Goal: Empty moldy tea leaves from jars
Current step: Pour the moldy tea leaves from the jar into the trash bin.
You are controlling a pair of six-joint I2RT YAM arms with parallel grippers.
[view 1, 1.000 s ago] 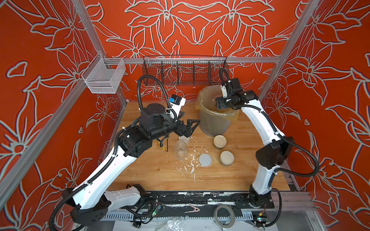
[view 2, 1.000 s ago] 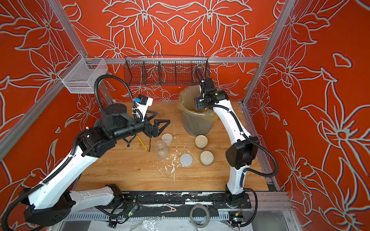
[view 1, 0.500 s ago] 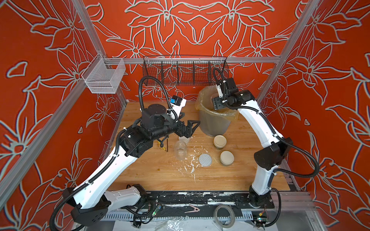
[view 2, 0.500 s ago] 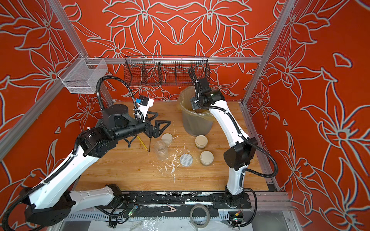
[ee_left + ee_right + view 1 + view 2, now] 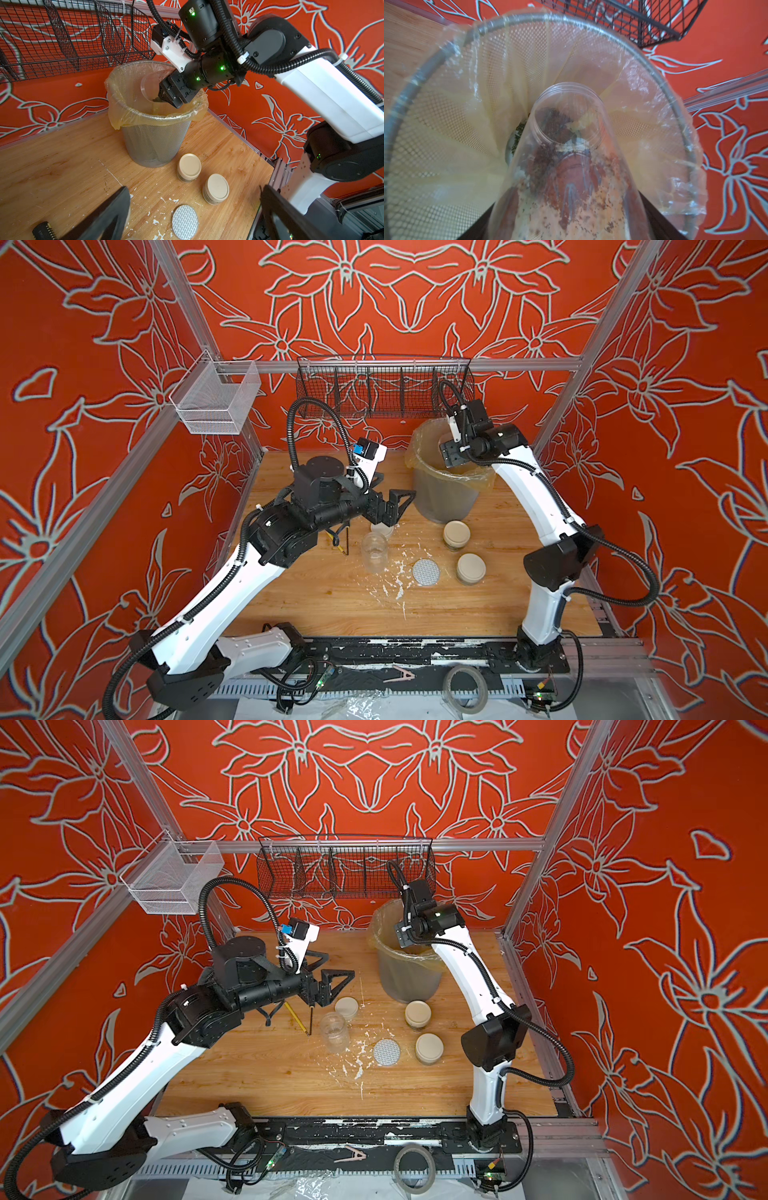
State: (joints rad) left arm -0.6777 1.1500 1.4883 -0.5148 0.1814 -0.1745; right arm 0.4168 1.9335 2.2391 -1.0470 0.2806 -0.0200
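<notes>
One jar [image 5: 569,158], leaves [image 5: 550,126] inside, sits clamped in the jaws of the right gripper [image 5: 164,96], mouth over the bin [image 5: 153,137]; left gripper [image 5: 397,508] gapes wide, empty.

Red walls [image 5: 415,290] with pale flower outlines stand behind and to both sides of the left claw [image 5: 401,506]; beyond it a black wire basket [image 5: 386,389] hangs from the rear rail [image 5: 519,363]; a white mesh basket [image 5: 216,406] hangs higher, to its left; a wooden tabletop [image 5: 332,597] lies beneath it; the light is even.

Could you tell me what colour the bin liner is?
The liner is pale yellow; right wrist view.
</notes>
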